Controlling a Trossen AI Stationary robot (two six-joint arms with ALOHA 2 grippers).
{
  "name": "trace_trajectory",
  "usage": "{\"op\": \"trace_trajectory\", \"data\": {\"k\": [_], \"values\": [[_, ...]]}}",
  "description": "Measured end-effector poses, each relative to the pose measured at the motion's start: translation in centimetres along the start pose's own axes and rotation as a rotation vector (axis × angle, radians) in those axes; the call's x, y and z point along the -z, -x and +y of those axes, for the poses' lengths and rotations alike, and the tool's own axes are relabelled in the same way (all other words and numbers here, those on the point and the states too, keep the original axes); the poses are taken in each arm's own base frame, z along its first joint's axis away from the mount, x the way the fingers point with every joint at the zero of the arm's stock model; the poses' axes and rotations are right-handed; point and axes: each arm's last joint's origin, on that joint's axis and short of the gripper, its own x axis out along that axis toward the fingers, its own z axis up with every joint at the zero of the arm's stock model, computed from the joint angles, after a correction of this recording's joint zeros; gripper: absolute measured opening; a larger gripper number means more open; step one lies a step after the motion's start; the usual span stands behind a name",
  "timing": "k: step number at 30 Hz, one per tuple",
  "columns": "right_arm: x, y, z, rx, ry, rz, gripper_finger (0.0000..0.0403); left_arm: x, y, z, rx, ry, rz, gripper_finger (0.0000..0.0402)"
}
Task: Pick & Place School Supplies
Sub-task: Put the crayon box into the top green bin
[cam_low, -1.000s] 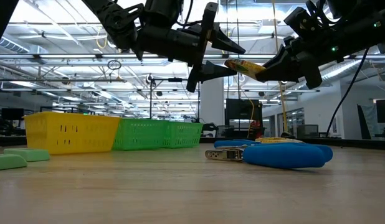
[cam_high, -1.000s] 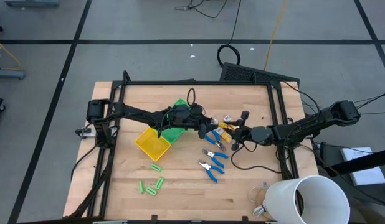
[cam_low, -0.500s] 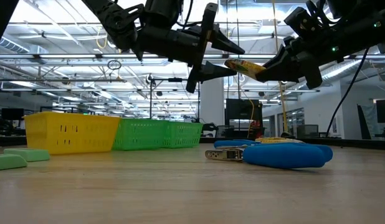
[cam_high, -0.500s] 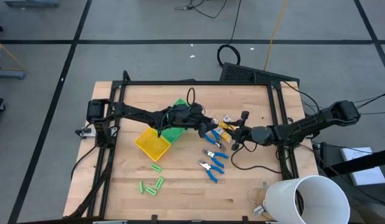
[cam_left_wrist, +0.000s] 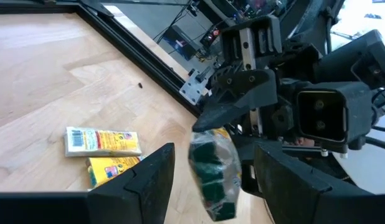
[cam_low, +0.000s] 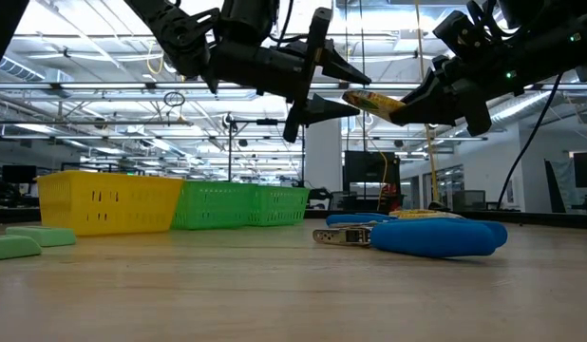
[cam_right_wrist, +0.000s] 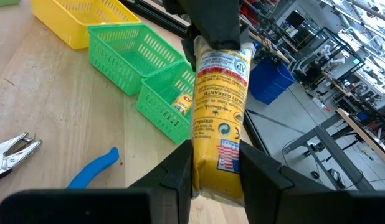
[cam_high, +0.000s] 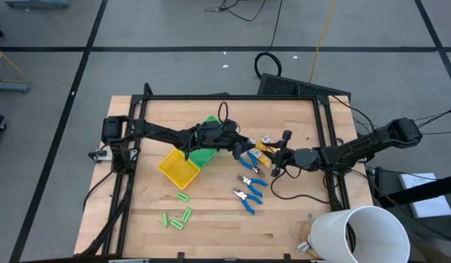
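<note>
Right end effector (cam_right_wrist: 216, 163) clamped on a yellow-orange oblong pack (cam_right_wrist: 218, 118), held in the air above the bench (cam_high: 284, 219), well off its surface. Left end effector (cam_low: 343, 87) open, fingers spread, tips facing the pack's free end, just beside it. Two more yellow packs (cam_left_wrist: 104, 142) lie on the bench below. Blue-handled tools (cam_low: 436, 235) lie near. Green sticks (cam_high: 178, 218) in a loose cluster.

The surface (cam_high: 291, 219) is pale, matt wood with visible grain. The baskets (cam_right_wrist: 149, 65) look like moulded plastic lattice, green and yellow. The yellow-orange pack (cam_right_wrist: 218, 118) in the right gripper (cam_right_wrist: 211, 171) has a glossy printed wrapper. The scissor-like tools (cam_low: 417, 235) show smooth blue plastic handles and dull metal tips. Both grippers' fingers are matt black.
</note>
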Motion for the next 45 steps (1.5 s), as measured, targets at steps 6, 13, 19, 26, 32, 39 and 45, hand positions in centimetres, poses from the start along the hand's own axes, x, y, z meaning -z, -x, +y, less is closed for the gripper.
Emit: {"op": "trace_trajectory", "data": {"k": [6,13,19,26,32,39,45], "values": [[-0.01,0.0,0.0,0.0,0.003,-0.001,0.0096,0.21,-0.03,-0.36,0.012,-0.002,0.001,0.0223],[0.0,-0.01,0.0,0.0,0.017,0.0,0.0096,0.3,-0.06,-0.41,0.012,0.024,0.002,0.0219],[0.0,-0.01,0.0,0.0,0.025,0.0,0.0096,0.11,-0.05,-0.18,0.008,0.032,-0.004,0.0208],[0.0,-0.01,0.0,0.0,0.026,0.0,0.0096,-0.03,-0.03,-0.01,0.004,0.04,-0.007,0.0194],[0.0,-0.01,0.0,0.0,0.025,0.0,0.0096,0.14,-0.05,-0.21,0.009,0.027,-0.003,0.0172],[0.0,0.0,0.01,-0.001,0.025,-0.001,0.0096,0.2,-0.05,-0.25,0.011,0.012,0.003,0.0114],[-0.06,0.0,-0.09,0.025,-0.033,0.001,0.0101,0.15,-0.05,-0.28,0.015,-0.024,-0.002,0.007]]}}
